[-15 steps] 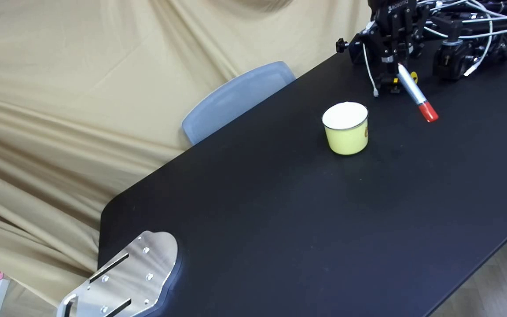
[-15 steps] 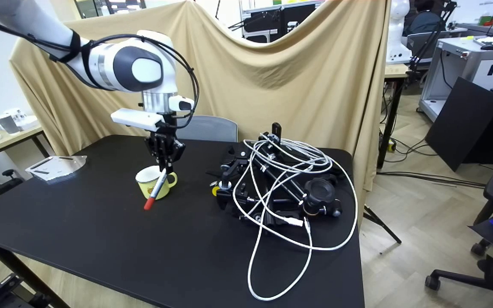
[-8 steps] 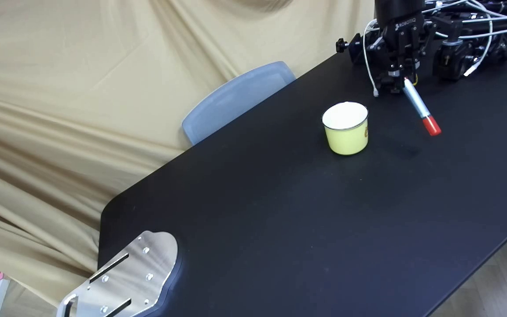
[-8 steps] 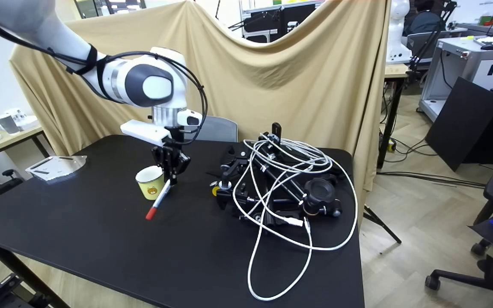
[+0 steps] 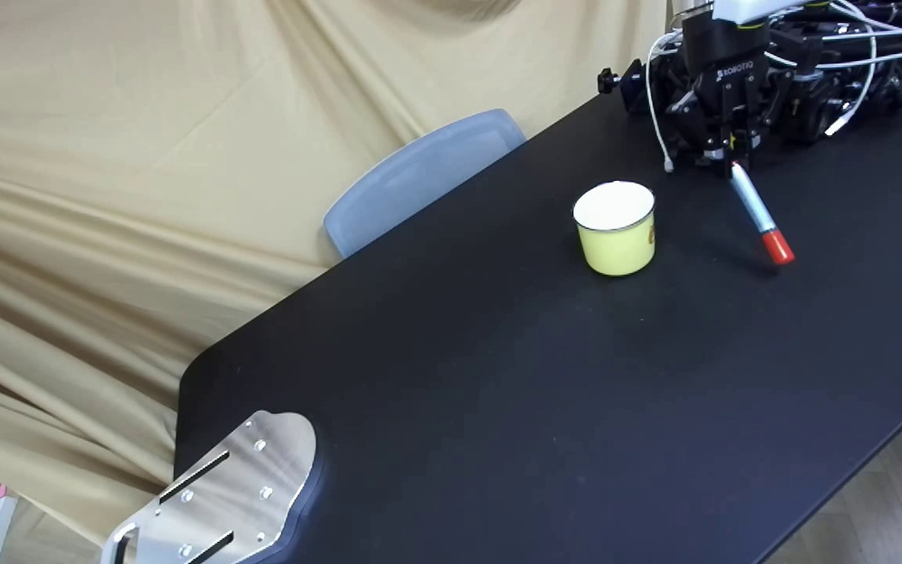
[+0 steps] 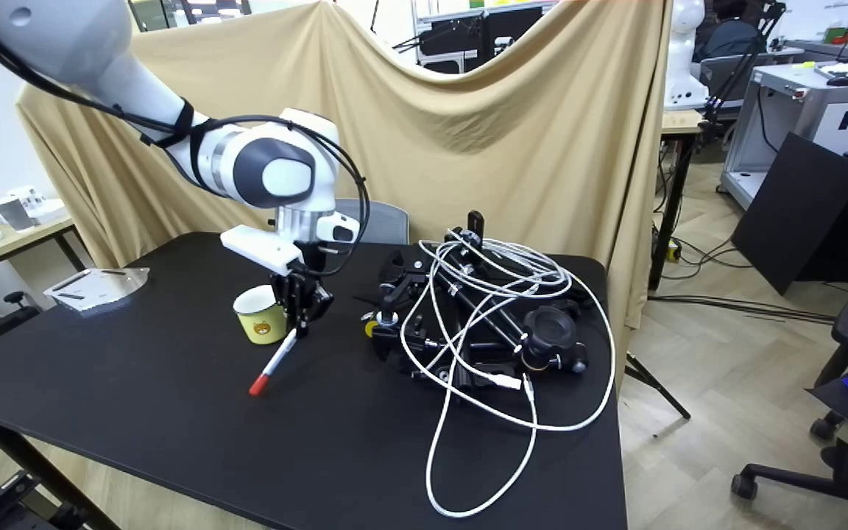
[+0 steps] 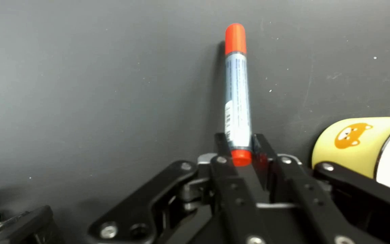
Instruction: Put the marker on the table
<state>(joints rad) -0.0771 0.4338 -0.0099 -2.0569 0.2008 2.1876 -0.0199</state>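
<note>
The marker has a bluish-white body and a red end; it shows in both exterior views [image 5: 756,205] [image 6: 277,362] and in the wrist view [image 7: 237,91]. My gripper [image 5: 731,166] [image 6: 297,331] [image 7: 238,140] is shut on the marker near its small-tipped end, with a finger on each side. The marker slants down, its large red end lowest, close over the black table [image 5: 451,392] [image 6: 174,427] [image 7: 113,95]. A shadow lies beside the marker; I cannot tell whether its red end touches the table.
A yellow cup [image 5: 619,249] [image 6: 262,325] [image 7: 354,145] stands close beside the gripper. Black equipment with white cables [image 6: 497,324] lies on the table on the gripper's far side from the cup. A metal plate [image 5: 263,470] [image 6: 100,285] sits at the table's end. A chair back [image 5: 427,176] stands behind.
My gripper has moved down toward the table with the marker held in it, and a little toward the black equipment. The marker's red end is lower. The cup has not moved.
</note>
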